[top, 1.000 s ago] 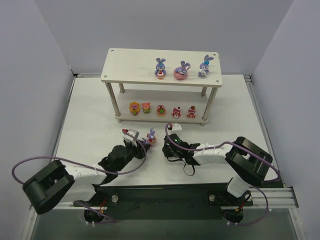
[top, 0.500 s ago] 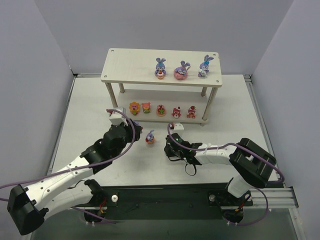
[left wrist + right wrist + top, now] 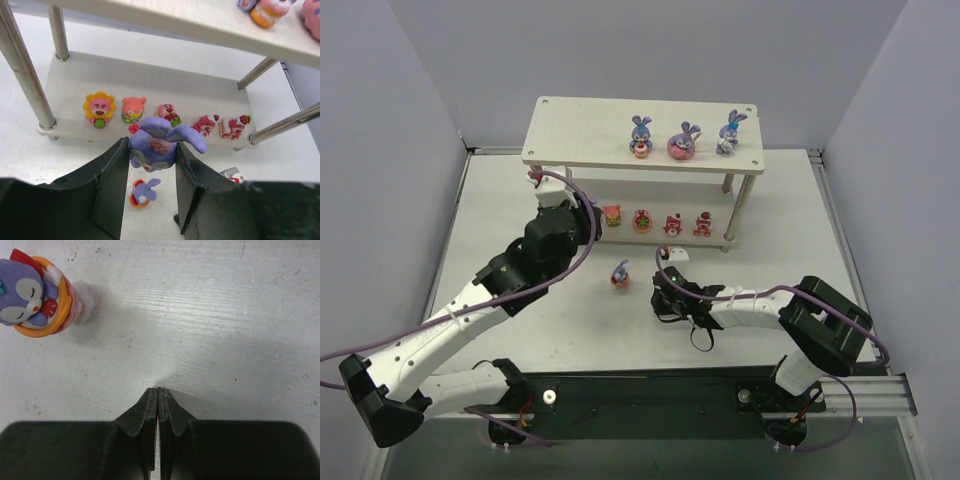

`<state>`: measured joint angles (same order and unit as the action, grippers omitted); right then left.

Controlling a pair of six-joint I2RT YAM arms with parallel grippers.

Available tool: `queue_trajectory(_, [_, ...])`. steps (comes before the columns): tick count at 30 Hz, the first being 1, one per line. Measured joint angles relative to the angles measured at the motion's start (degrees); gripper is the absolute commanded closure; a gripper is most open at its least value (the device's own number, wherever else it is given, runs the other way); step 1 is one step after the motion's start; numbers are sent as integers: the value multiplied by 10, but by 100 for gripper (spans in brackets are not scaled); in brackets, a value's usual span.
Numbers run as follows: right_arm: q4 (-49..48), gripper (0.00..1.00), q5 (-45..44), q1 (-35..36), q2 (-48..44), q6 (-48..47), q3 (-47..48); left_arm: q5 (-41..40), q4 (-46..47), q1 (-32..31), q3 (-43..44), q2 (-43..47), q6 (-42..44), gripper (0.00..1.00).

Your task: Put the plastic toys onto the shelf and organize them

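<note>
My left gripper (image 3: 151, 145) is shut on a purple-blue bunny (image 3: 165, 132) and holds it in the air in front of the shelf's lower tier (image 3: 70, 75). In the top view that gripper (image 3: 582, 212) is at the left front of the shelf (image 3: 580, 130). Another bunny in an orange ring (image 3: 620, 274) (image 3: 142, 192) (image 3: 35, 295) stands on the table. Three bunnies (image 3: 682, 142) stand on the top tier. Several red, pink and yellow toys (image 3: 133, 109) line the lower tier. My right gripper (image 3: 158, 390) (image 3: 658, 297) is shut and empty, low over the table to the right of the standing bunny.
The shelf's metal legs (image 3: 25, 75) (image 3: 282, 125) frame the lower tier. The left half of the top tier (image 3: 570, 125) is bare. Purple cables (image 3: 470, 325) trail along both arms. Grey walls enclose the white table (image 3: 500, 200).
My left arm has risen and swung away from the table toward the shelf's left front, carrying the bunny. The right arm and the bunny on the table stay put.
</note>
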<state>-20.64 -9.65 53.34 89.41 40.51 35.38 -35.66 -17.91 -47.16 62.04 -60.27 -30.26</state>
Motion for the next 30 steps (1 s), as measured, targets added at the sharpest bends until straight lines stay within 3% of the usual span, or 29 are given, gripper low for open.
queue_trajectory(18, [12, 97, 0, -1, 14, 2, 18, -33, 78, -2, 122, -56, 92, 100])
queue_trajectory(30, [12, 97, 0, -1, 14, 3, 18, -41, 114, 10, 210, -160, 129, 100])
